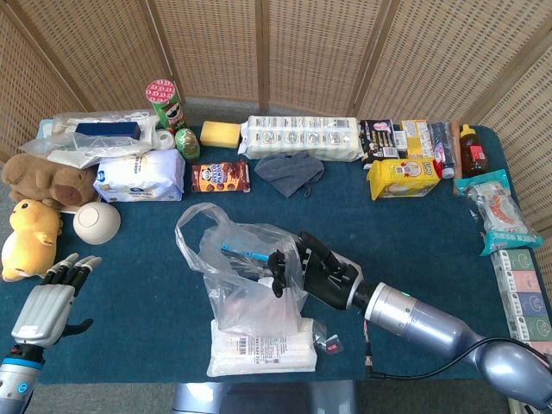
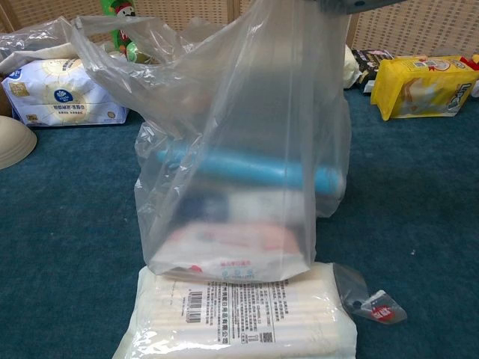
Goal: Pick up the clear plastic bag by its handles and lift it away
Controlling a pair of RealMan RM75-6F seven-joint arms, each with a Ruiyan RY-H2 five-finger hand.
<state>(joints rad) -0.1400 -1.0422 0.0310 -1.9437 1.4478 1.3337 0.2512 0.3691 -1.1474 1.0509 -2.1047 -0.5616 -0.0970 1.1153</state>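
Observation:
The clear plastic bag (image 1: 246, 280) stands in the middle of the blue table, holding a blue tube (image 2: 247, 168) and soft packs. My right hand (image 1: 315, 272) grips the bag's right handle with its fingers curled into the plastic, and the bag hangs stretched below it. The other handle (image 1: 194, 228) droops loose to the left. In the chest view the bag (image 2: 239, 149) fills the centre and the hand is almost wholly above the frame. The bag's bottom meets the rear edge of a white flat pack (image 2: 239, 314). My left hand (image 1: 52, 302) hovers with fingers apart at the lower left, holding nothing.
A small sachet (image 1: 328, 343) lies right of the white pack (image 1: 263, 348). A bowl (image 1: 97, 222), a yellow plush (image 1: 30, 237) and a tissue pack (image 1: 140, 177) sit to the left. A cookie box (image 1: 220, 177), a grey cloth (image 1: 289, 170) and a yellow snack bag (image 1: 401, 178) lie behind.

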